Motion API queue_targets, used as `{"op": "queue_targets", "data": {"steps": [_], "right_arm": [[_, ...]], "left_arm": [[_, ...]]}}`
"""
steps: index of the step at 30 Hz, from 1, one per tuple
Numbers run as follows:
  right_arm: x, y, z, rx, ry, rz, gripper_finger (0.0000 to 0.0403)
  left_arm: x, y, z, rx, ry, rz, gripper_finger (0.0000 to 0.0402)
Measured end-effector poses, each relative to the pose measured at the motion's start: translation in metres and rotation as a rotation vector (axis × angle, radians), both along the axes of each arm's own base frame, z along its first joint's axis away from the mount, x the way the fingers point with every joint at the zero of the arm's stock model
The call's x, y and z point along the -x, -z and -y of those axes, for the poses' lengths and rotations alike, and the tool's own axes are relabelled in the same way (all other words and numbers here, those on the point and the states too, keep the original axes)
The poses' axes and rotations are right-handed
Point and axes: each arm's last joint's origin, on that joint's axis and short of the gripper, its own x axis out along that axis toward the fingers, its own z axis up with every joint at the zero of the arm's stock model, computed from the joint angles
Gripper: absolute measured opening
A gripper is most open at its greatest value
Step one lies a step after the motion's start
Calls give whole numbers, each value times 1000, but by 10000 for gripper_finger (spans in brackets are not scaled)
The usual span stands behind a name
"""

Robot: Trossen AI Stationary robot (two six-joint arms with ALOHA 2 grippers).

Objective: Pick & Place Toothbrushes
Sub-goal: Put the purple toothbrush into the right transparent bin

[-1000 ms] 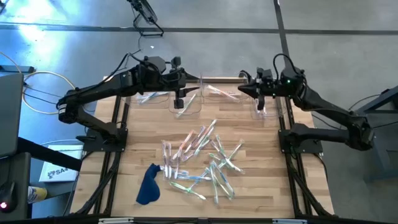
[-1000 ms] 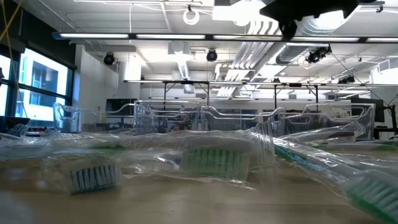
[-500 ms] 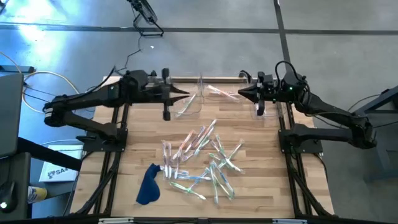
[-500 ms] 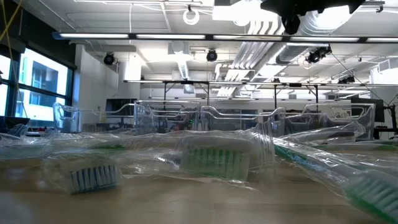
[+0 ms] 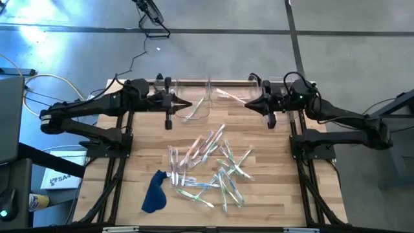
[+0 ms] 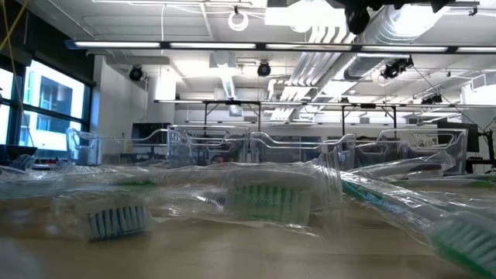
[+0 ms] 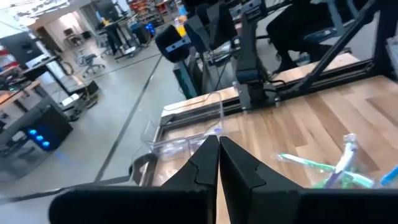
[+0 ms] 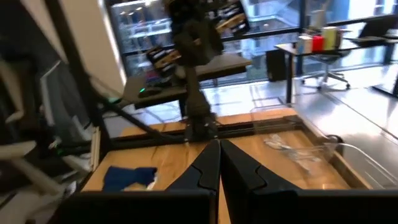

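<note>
Several wrapped toothbrushes lie in a loose pile on the middle of the wooden table, and they fill the foreground of the low view. More toothbrushes lie in the clear bins at the far edge. My left gripper is shut and empty. It points level toward the table's right, just left of the middle bin. My right gripper is also shut and empty. It points toward the left at the far right, facing the other gripper.
A row of clear plastic bins runs along the far edge. A dark blue cloth lies near the front left, also in the right wrist view. Bare wood lies between the pile and the bins.
My left gripper has moved toward the near edge and slightly left, sunk a little, and shut with nothing in it. My right gripper has swung slightly toward the near edge, staying shut. The toothbrushes have not moved.
</note>
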Motion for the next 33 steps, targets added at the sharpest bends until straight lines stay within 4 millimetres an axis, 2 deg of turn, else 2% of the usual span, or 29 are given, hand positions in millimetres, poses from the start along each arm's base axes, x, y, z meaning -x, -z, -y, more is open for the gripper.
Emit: {"op": "queue_targets", "data": {"steps": [15,22,29,33], "right_arm": [[-3,6,-3,163,-27,-39,4],[-2,14,-4,110,-38,-120,4],[-2,16,-4,99,-33,-147,4],[-2,16,-4,96,-33,-148,4]], "left_arm": [[-1,2,0,-2,-1,-15,10],[0,8,1,159,-24,-61,9],[-3,22,15,256,-74,-177,9],[1,33,26,422,-96,-283,9]]}}
